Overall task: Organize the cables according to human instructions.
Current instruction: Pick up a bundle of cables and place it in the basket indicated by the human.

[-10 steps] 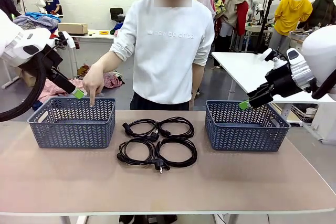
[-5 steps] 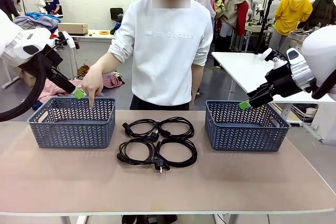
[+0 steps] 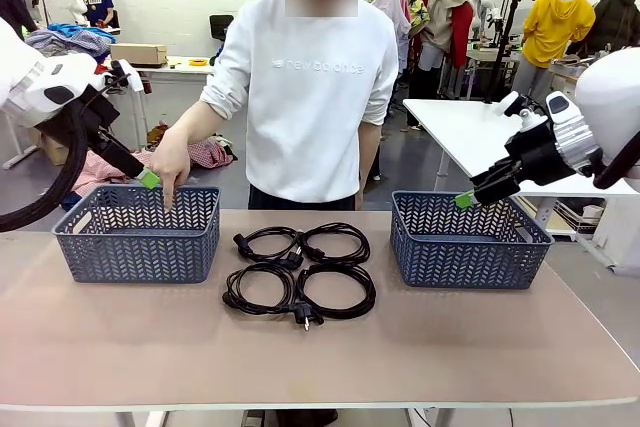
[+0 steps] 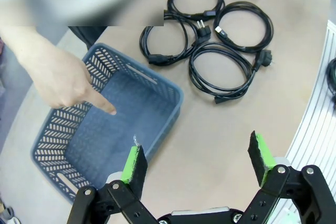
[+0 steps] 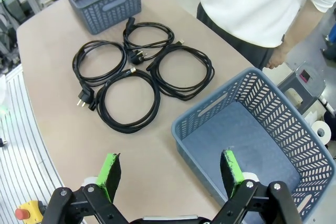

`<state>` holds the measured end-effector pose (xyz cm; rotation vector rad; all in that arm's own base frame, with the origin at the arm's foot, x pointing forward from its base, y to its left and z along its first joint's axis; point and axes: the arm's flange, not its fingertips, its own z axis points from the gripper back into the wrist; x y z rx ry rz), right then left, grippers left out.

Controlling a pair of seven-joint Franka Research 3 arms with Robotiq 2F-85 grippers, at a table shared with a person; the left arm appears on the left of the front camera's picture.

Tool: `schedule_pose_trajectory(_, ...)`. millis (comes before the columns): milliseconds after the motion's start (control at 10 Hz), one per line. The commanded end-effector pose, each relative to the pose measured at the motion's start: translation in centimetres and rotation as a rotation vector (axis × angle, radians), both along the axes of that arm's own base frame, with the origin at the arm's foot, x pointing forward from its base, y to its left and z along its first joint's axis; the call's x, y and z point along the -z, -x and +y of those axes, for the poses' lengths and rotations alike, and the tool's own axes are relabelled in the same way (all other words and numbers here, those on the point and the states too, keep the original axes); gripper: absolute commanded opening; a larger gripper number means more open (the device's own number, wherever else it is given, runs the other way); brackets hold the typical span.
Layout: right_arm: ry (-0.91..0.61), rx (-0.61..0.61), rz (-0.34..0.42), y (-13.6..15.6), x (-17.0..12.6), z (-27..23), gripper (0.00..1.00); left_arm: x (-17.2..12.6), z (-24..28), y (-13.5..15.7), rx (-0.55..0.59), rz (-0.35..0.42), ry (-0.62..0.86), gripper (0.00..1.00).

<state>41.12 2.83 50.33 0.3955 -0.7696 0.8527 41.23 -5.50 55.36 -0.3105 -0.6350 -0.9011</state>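
**A:** Where are the cables?

**B:** I see all four black cables (image 3: 300, 272) coiled on the table (image 3: 320, 357). They lie two by two, mid-table, between the two blue baskets. Neighbouring loops touch, and the plugs bunch toward the middle of the group.

**A:** Robot hands?

**B:** My left hand (image 3: 150, 179) is open and holding nothing. It hangs above the far rim of the left basket (image 3: 135, 237). In its wrist view the green pads stand wide apart (image 4: 197, 161), with the basket's near corner (image 4: 173, 95) and bare table between them. The right hand (image 3: 465, 200) is also open and holding nothing, up over the far rim of the right basket (image 3: 470, 247). Its wrist camera (image 5: 170, 174) looks down on that basket's wall (image 5: 210, 106) and the cables (image 5: 142, 72).

**A:** And the person?

**B:** The person (image 3: 310, 97) stands at the far edge of the table. The person's hand (image 3: 172, 162) is right beside my left hand, with the index finger pointing down into the left basket. From the wrist view (image 4: 58, 77) the fingertip is inside the rim. I can't tell whether it touches the basket floor. The other arm hangs at the person's side.
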Motion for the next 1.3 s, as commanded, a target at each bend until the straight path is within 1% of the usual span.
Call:
schedule_pose_trajectory(0,-0.009,-0.023,-0.022,-0.3,0.2,-0.1,1.0,-0.2,-1.4,-1.0,0.076,0.009,-0.061,1.0)
schedule_pose_trajectory(200,-0.009,-0.023,-0.022,-0.3,0.2,-0.1,1.0,-0.1,-4.6,-2.4,0.233,0.024,-0.169,1.0)
schedule_pose_trajectory(300,-0.009,-0.023,-0.022,-0.3,0.2,-0.1,1.0,0.5,-6.6,-2.7,0.313,0.019,-0.21,1.0)
schedule_pose_trajectory(500,-0.009,-0.023,-0.022,-0.3,0.2,-0.1,1.0,2.4,-10.3,-3.1,0.441,0.015,-0.282,1.0)
schedule_pose_trajectory(600,-0.009,-0.023,-0.022,-0.3,0.2,-0.1,1.0,3.7,-12.3,-3.4,0.504,0.014,-0.319,1.0)
schedule_pose_trajectory(700,-0.009,-0.023,-0.022,-0.3,0.2,-0.1,1.0,5.6,-14.4,-3.5,0.55,0.031,-0.367,1.0)
schedule_pose_trajectory(800,-0.009,-0.023,-0.022,-0.3,0.2,-0.1,1.0,7.2,-16.1,-3.6,0.572,0.031,-0.401,1.0)
schedule_pose_trajectory(1000,-0.009,-0.023,-0.022,-0.3,0.2,-0.1,1.0,9.9,-18.8,-3.1,0.606,0.051,-0.423,1.0)
schedule_pose_trajectory(1200,-0.009,-0.023,-0.022,-0.3,0.2,-0.1,1.0,12.1,-20.1,-2.4,0.598,0.084,-0.453,1.0)
